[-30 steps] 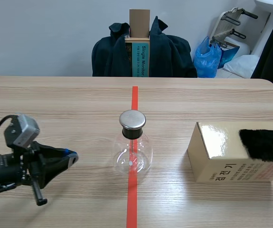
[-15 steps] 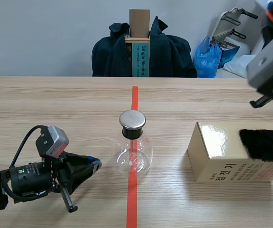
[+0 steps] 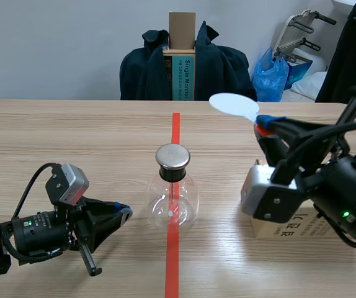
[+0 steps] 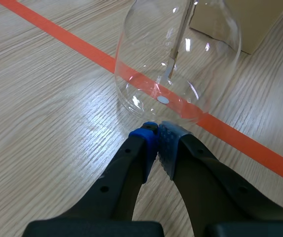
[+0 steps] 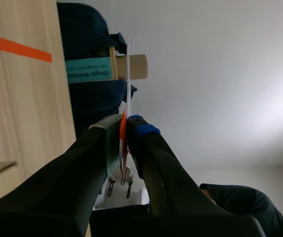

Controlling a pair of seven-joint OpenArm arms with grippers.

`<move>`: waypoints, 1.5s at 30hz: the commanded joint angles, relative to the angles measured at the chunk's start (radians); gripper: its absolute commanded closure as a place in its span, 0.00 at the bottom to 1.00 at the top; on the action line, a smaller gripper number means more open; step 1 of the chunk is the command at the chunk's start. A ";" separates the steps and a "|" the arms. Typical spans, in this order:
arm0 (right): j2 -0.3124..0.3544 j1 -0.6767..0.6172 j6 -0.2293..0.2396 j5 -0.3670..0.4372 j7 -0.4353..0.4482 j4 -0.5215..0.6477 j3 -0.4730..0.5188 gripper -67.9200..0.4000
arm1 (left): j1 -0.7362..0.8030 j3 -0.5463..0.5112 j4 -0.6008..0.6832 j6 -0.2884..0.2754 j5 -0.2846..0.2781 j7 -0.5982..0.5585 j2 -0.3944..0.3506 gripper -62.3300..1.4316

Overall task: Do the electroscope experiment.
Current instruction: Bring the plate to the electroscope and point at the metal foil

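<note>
My right gripper (image 3: 263, 126) was clamped on the thin red handle of a white disc (image 3: 232, 104). It held the disc up in the air, to the right of the glass flask (image 3: 173, 200) and higher than its metal cap (image 3: 173, 156). The flask stood on the red tape line in the middle of the table (image 3: 72, 136). My left gripper (image 3: 121, 214) lay low just left of it, fingers pressed together on nothing, their tips close to the glass.

I judged the disc had yet to be brought to the cap. Coming in too low or too fast could knock the top-heavy flask over. The narrow handle might twist in my pads. My right arm also hung close over the cardboard box (image 3: 262, 231) and could bump it. A stray nudge from my left tips would shift the flask.
</note>
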 commanded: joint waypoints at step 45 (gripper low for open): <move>-0.035 0.082 -0.044 -0.137 0.311 -0.133 -0.076 0.98 | -0.008 -0.004 0.024 0.017 -0.013 -0.018 0.011 0.95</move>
